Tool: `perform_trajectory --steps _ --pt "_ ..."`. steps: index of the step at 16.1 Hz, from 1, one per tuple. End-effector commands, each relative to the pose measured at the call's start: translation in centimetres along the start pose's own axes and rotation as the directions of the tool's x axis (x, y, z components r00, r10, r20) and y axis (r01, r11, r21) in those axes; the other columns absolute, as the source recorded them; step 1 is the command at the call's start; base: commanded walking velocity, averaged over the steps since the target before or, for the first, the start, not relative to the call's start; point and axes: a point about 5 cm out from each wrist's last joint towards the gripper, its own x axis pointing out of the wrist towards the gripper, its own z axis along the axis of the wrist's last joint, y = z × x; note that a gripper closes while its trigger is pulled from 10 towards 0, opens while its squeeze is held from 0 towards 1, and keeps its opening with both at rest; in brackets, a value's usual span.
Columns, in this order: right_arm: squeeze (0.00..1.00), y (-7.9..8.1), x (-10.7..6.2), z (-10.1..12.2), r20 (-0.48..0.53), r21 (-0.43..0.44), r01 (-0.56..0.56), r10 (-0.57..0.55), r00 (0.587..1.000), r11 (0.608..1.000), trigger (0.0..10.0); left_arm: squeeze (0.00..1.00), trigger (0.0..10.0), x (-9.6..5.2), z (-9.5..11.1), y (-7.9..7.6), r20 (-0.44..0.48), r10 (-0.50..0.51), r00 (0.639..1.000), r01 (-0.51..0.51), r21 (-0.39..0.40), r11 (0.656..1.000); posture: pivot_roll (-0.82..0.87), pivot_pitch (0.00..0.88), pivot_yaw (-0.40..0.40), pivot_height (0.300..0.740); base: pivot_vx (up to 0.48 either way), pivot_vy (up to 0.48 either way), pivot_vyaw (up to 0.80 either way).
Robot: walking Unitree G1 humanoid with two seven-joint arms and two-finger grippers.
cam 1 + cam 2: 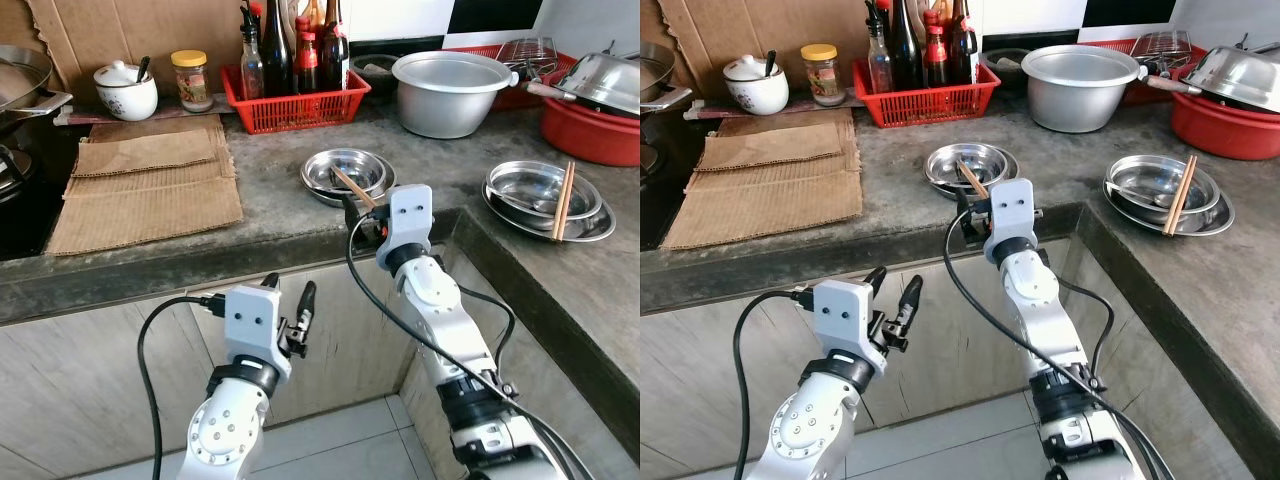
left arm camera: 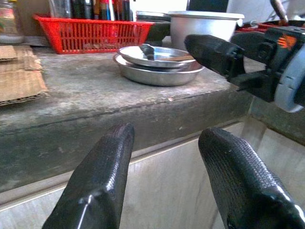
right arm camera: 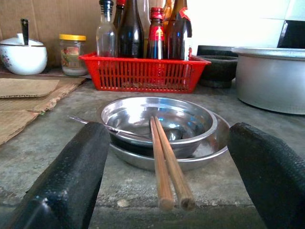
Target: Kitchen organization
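Right gripper (image 3: 167, 181): raised to the counter edge, fingers spread wide and holding nothing, one finger to each side of the near ends of the chopsticks (image 3: 167, 162).
Chopsticks: a wooden pair lying across the rim of the nearer steel bowl (image 1: 347, 170), near ends jutting over the front of it toward the gripper.
Nearer steel bowl: nested in a shallow steel dish (image 3: 209, 148) on the concrete counter (image 1: 270, 210), close to the front edge.
Left gripper (image 1: 290, 310): held in front of the counter, slightly above the height of its top, fingers well apart and empty.
Risk, chopsticks: they sit loose on a curved rim; a close that catches only one stick, or nudges the ends sideways, would likely roll them off, perhaps over the counter edge to the floor.
Risk, bowl: a forward push against the sticks could slide the light bowl on its dish.
Right wrist view adds: a thin metal utensil (image 3: 102, 126) lying across the bowl beside the sticks, which could get caught up in the grasp.
Head views add: a second steel bowl (image 1: 545, 195) with its own chopsticks on the right counter, a red basket (image 1: 295, 100) of bottles, a large pot (image 1: 450, 90), flattened cardboard (image 1: 150, 185).
Left wrist view adds: the right gripper's finger seen from the side, level with the counter top.
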Motion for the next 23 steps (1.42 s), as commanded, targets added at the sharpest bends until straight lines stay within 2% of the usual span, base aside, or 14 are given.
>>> perform_trajectory --steps 1,13,14,15,23 --pt "0.0 0.1 0.4 0.3 0.017 0.003 0.002 -0.002 1.0 1.0 10.0 0.0 10.0 -0.1 0.3 -0.1 0.017 -0.007 1.0 0.007 -0.008 1.0 0.11 0.108 -0.046 0.74 0.0 0.0 0.0" --pt "0.0 0.4 1.3 -0.6 -0.011 0.011 -0.005 0.006 1.0 1.0 9.9 0.0 10.0 0.0 0.5 -0.5 0.029 -0.022 0.999 0.023 -0.025 0.999 0.11 0.1 -0.052 0.74 0.0 0.0 0.0" --pt "0.0 0.4 1.3 -0.6 -0.011 0.012 -0.006 0.006 1.0 1.0 4.4 0.0 10.0 0.0 0.5 -0.5 0.028 -0.024 0.999 0.025 -0.024 0.999 0.11 0.099 -0.049 0.74 0.0 0.0 0.0" --pt "0.0 0.4 1.3 -0.5 -0.01 0.014 -0.005 0.005 1.0 1.0 0.0 0.0 10.0 0.0 0.5 -0.6 0.026 -0.025 0.999 0.026 -0.023 0.999 0.11 0.097 -0.051 0.74 0.0 0.0 0.0" --pt "0.0 0.1 1.8 -0.1 0.007 0.018 -0.002 0.002 1.0 1.0 0.0 0.0 10.0 0.1 0.6 -0.5 0.034 -0.022 0.999 0.023 -0.011 1.0 0.11 0.089 -0.057 0.74 0.0 0.0 0.0"
